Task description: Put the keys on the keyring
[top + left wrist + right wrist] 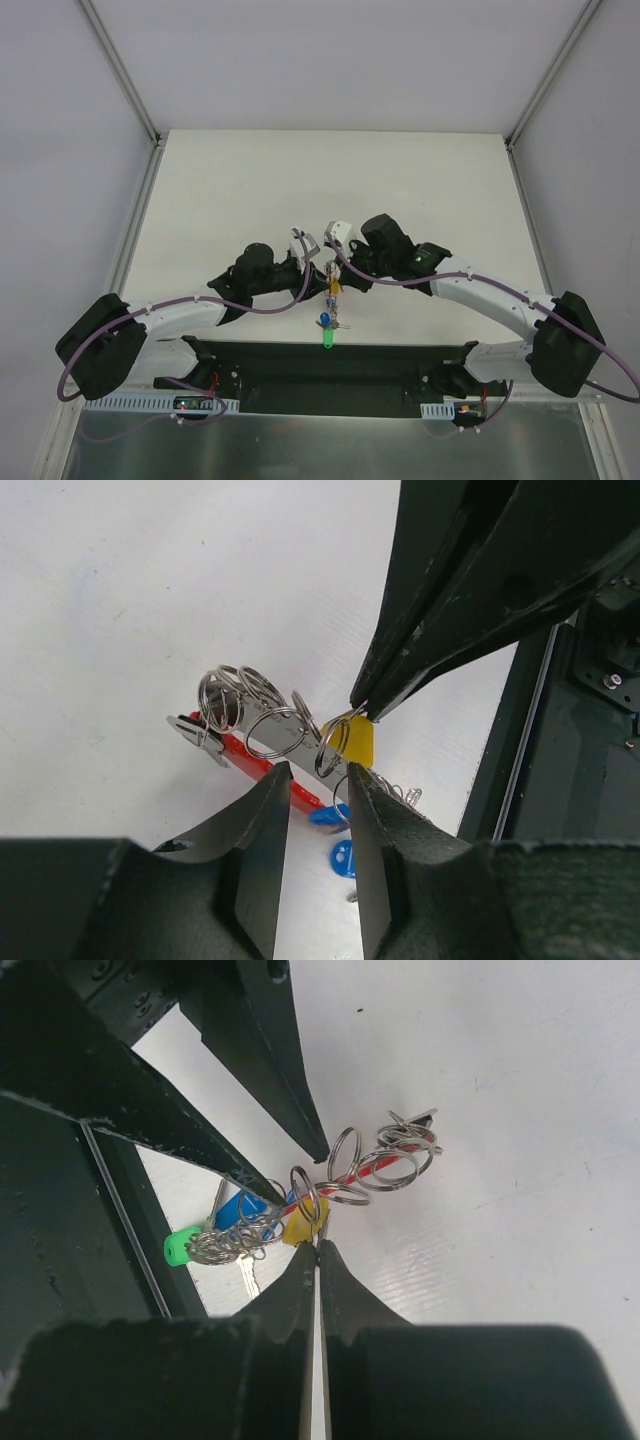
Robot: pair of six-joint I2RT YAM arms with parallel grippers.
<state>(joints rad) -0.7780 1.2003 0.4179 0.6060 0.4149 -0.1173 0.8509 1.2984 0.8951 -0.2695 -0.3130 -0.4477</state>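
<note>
The keyring [268, 730] is a grey piece with several thin metal rings joined to a red band [250, 757]. It hangs over the table's near middle [331, 272]. My right gripper [318, 1246] is shut on the yellow key [298, 1230], pinching it at a ring; its tips show in the left wrist view [362, 706] above the yellow cap [357, 740]. My left gripper [312, 772] is open, its fingertips on either side of one ring and the grey piece's end. Blue keys [342, 858] and a green key [182, 1247] hang bunched on rings just below [327, 340].
The black base plate [330, 365] runs along the table's near edge, right beside the keys. White table [330, 190] extends beyond the grippers. Metal frame posts [120, 70] stand at the back corners.
</note>
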